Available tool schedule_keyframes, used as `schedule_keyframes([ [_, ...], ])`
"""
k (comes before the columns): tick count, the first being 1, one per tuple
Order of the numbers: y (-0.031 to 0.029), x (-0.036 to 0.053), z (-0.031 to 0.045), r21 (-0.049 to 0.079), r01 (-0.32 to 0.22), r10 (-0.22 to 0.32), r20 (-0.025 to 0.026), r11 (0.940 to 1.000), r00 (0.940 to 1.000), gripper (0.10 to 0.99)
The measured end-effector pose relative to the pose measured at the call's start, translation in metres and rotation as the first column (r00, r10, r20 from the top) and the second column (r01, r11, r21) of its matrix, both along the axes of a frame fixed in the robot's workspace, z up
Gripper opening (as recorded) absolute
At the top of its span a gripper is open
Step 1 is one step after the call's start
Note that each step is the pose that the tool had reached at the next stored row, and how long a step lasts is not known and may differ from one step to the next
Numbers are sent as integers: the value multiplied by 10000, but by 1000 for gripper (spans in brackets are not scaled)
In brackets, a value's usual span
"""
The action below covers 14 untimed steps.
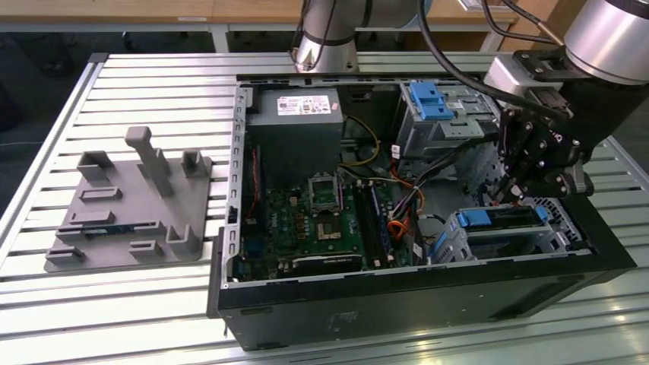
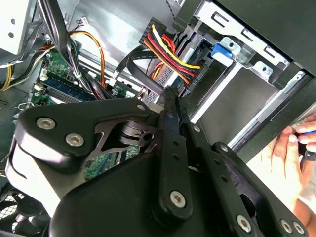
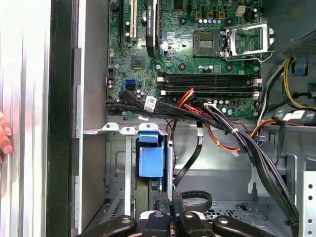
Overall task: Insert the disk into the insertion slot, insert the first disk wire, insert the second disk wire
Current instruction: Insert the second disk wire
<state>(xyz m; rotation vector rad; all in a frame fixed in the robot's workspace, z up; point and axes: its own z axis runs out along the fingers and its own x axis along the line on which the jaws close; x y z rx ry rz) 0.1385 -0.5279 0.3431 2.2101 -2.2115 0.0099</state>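
Note:
The disk (image 1: 502, 218), silver in a bright blue carrier, lies in the low perforated insertion slot (image 1: 542, 242) at the near right corner of the open computer case. My gripper (image 1: 515, 194) hangs just above the disk's inner end. In both wrist views its fingers (image 2: 169, 96) are pressed together on the end of a flat black disk wire (image 3: 190, 158) that curves down from the motherboard. The carrier's blue tab (image 3: 150, 160) stands just beyond the gripper (image 3: 168, 197). A black plug with red and yellow wires (image 2: 170, 54) sits by the disk's end; whether it is plugged in I cannot tell.
A taller grey cage with a blue latch (image 1: 436, 103) and a grey power supply box (image 1: 294, 106) stand at the case's back. A thick bundle of black cables (image 3: 247, 143) crosses beside the slot. A person's hand (image 2: 291, 153) rests outside the case wall. A grey fixture plate (image 1: 132, 205) lies at the exterior view's left.

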Motion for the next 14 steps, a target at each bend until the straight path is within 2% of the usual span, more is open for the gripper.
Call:
schedule_keyframes([
  [5, -44, 0, 0, 186, 0, 0, 1, 9998, 10000, 149],
  [14, -57, 0, 0, 188, 3, -3, 0, 9998, 10000, 149],
])
